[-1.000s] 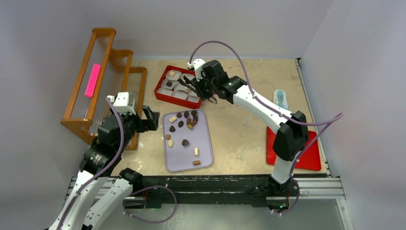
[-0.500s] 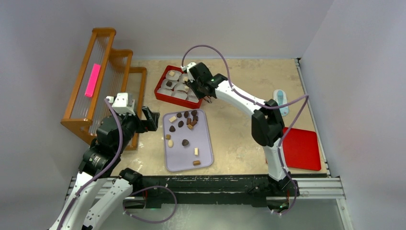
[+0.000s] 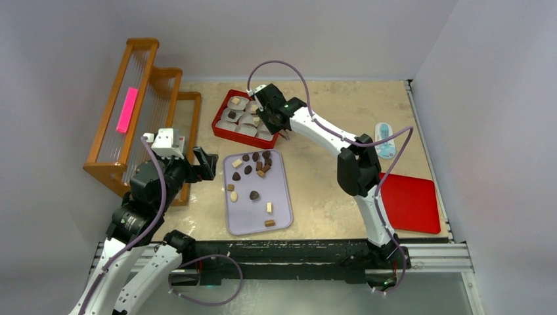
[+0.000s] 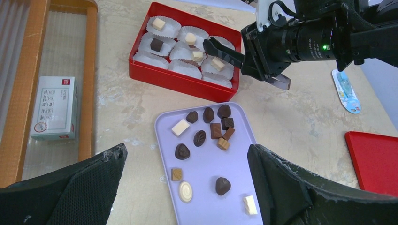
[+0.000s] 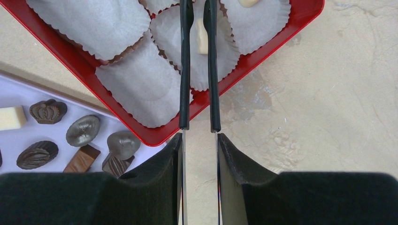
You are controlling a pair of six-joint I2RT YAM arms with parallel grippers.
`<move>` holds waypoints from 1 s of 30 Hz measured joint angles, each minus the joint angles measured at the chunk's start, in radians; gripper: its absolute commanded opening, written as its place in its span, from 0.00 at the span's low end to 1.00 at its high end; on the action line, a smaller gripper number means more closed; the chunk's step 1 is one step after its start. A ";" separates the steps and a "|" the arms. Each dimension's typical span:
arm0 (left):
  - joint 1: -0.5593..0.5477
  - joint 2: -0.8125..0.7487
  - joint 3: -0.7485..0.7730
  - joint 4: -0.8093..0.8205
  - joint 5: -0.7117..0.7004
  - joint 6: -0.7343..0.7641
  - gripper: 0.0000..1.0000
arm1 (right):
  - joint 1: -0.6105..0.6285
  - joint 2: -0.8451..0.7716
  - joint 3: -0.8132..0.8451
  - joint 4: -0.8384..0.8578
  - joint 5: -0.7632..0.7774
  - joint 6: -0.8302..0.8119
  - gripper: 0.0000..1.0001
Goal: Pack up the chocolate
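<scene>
Several dark brown, light brown and cream-white chocolate pieces (image 3: 253,174) lie on a lavender tray (image 3: 279,203) (image 4: 206,168). Behind it stands a red box (image 3: 220,125) (image 4: 183,84) of white paper cups, some holding a piece. My right gripper (image 5: 199,140) (image 3: 276,121) is shut on black tongs (image 5: 186,70) (image 4: 225,50), which reach over the box's near-right cups. A cream-white piece (image 5: 202,35) sits between the tong arms above a cup; I cannot tell whether it rests in the cup. My left gripper (image 4: 187,152) (image 3: 203,163) hangs open to the left of the tray, holding nothing.
An orange wooden rack (image 3: 141,98) fills the left side, with a pink strip (image 3: 127,109) on it and a white carton (image 4: 55,108) inside. A red lid (image 3: 410,203) lies at the right, with a blue-white packet (image 3: 384,138) behind it. Walls close in on three sides.
My right arm swung left and its elbow folded in, carrying the tongs further over the red box. The left arm shifted only slightly.
</scene>
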 measured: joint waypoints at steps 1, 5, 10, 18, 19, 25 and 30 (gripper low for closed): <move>0.000 -0.001 0.000 0.000 0.000 0.000 1.00 | 0.000 0.003 0.006 0.000 0.000 0.001 0.32; 0.000 -0.002 0.000 0.000 0.000 0.000 1.00 | 0.000 0.015 0.025 -0.005 -0.003 0.003 0.32; 0.000 -0.003 0.000 0.000 0.000 0.000 1.00 | 0.000 0.043 0.061 -0.016 -0.004 0.006 0.32; 0.000 -0.003 0.000 0.000 0.000 0.000 1.00 | 0.000 0.056 0.074 -0.043 -0.004 0.006 0.32; 0.000 -0.003 0.000 0.000 0.000 0.000 1.00 | 0.000 0.056 0.076 -0.045 -0.007 0.006 0.32; 0.000 -0.003 0.000 0.000 0.000 0.000 1.00 | 0.000 0.056 0.085 -0.041 -0.020 0.006 0.33; 0.000 -0.003 0.000 0.000 0.000 0.000 1.00 | 0.000 0.056 0.085 -0.039 -0.028 0.006 0.33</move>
